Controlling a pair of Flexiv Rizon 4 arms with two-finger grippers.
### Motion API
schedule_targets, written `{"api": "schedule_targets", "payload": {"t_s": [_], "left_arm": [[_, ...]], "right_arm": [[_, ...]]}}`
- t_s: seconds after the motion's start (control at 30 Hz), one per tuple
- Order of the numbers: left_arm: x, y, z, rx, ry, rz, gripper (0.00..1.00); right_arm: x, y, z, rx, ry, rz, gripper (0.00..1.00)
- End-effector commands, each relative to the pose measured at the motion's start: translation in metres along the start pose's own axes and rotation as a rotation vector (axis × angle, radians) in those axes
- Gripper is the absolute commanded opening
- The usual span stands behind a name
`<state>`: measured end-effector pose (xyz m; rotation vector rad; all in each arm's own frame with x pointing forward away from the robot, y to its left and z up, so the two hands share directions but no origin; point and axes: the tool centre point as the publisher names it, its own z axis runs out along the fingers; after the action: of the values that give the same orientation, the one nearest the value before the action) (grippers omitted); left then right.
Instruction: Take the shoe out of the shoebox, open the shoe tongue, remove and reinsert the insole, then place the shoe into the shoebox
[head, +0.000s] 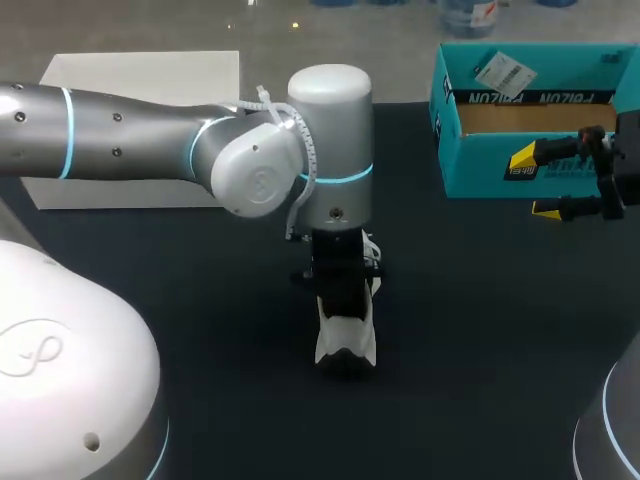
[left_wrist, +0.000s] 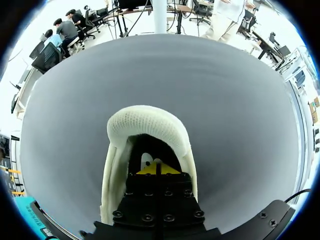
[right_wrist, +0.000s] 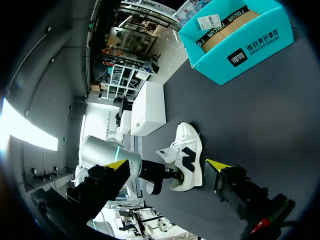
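A white shoe (head: 347, 340) with black side marks stands on its sole on the dark table, outside the box. My left gripper (left_wrist: 157, 168) comes straight down into the shoe's (left_wrist: 147, 125) opening, its yellow tips pressed together deep inside. A bit of white lining shows beside the tips; whether anything is pinched is hidden. The teal shoebox (head: 520, 110) sits open at the back right, with only brown cardboard showing inside. My right gripper (head: 533, 185) hangs in front of the box, fingers wide apart and holding nothing. In the right wrist view the shoe (right_wrist: 192, 150) lies well ahead of that gripper (right_wrist: 167, 165).
A white box (head: 140, 70) stands at the table's back left, behind my left arm (head: 130, 135). The shoebox (right_wrist: 235, 40) lies to the upper right of the shoe in the right wrist view. Bare dark tabletop (head: 480, 330) spreads between the shoe and the right arm.
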<state>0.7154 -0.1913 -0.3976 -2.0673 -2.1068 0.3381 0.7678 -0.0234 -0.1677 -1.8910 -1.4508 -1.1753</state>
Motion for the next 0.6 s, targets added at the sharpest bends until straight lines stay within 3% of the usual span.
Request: {"api": "schedule_targets", "payload": {"t_s": [0.03,0.17,0.43,0.6], "left_arm": [[-0.008,0.004,0.015,0.007,0.018,0.006,0.0],[-0.008,0.004,0.019,0.017,0.026,0.019,0.0],[-0.006,-0.007,-0.023,-0.018,-0.049,0.042,0.0],[-0.011,-0.01,-0.022,-0.071,-0.052,0.064,0.0]], "right_arm": [[0.001,-0.001,0.001,-0.001,-0.005,0.002,1.0],[0.001,-0.001,0.001,-0.001,-0.005,0.002,1.0],[0.001,-0.001,0.001,-0.001,-0.005,0.002,1.0],[0.001,-0.001,0.001,-0.001,-0.005,0.002,1.0]]}}
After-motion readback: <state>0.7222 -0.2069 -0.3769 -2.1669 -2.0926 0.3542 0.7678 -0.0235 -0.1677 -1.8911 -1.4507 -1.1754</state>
